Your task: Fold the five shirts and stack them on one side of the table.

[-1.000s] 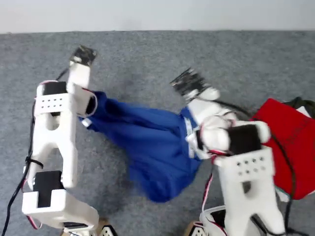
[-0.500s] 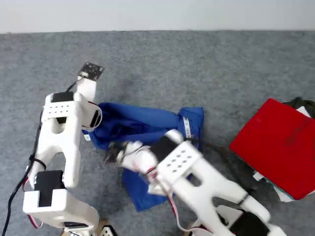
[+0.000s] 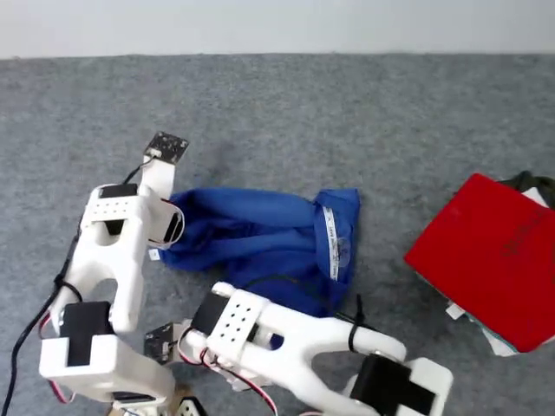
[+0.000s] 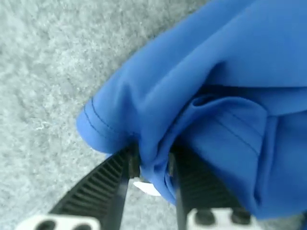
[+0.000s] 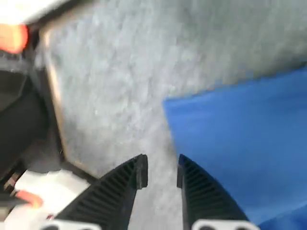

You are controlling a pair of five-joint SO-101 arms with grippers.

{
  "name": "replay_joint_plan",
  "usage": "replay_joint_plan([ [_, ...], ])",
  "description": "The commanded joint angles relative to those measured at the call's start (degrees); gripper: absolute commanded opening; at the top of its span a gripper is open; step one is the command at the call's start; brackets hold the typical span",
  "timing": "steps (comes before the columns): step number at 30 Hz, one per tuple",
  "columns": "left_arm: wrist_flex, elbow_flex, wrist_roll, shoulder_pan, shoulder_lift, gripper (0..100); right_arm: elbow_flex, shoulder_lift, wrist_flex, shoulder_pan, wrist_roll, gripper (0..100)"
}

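Blue shirt (image 3: 251,230) loose in left end effector (image 4: 151,162), right end effector (image 5: 161,168) ajar, empty, alongside.

The blue shirt (image 3: 260,234) lies unfolded and bunched in long loose ridges near the middle of the tabletop, a little toward the near edge. A white strip (image 3: 332,243) runs across its right part. Its left hemmed end lies loose between the jaws of the left gripper (image 4: 149,160). The red shirt (image 3: 494,251) is folded into a flat square, set askew at the right edge, on top of a stack. A dark garment (image 3: 531,184) and some white cloth (image 3: 499,342) peek out from under it.
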Motion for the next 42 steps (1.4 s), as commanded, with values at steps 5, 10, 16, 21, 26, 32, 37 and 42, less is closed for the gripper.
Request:
replay_joint_plan([
  [5, -5.63, 3.47, 0.09, 0.44, -0.35, 11, -1.05, 6.2, -9.36, -0.57, -4.31, 11.7],
  [10, -7.3, 4.53, 0.09, 0.53, -0.35, 11, -1.14, 11.91, -14.81, 1.98, -4.4, 11.7],
  [16, -7.3, 4.53, 0.0, 0.53, -0.35, 11, -2.37, 12.88, -12.97, 2.33, -4.13, 11.7],
  [21, -7.21, 4.53, 0.0, 0.44, -0.35, 11, -1.76, 12.97, -10.59, 2.68, -3.96, 10.4],
  [26, -7.12, 3.03, 0.0, -0.79, -1.14, 11, -1.41, 12.97, -9.36, 8.48, -0.35, 1.6],
  [32, -4.04, 0.66, 0.18, -2.64, -0.53, 11, -1.41, 12.53, -7.25, 19.56, -0.09, 1.0],
  [37, -4.04, 0.75, 0.18, -2.55, -0.44, 11, -1.67, 12.26, -7.25, 27.74, -0.26, 1.0],
  [42, -4.04, 0.75, 0.18, -2.55, -0.44, 11, -2.2, 7.6, -5.49, 30.64, -0.35, 1.0],
])
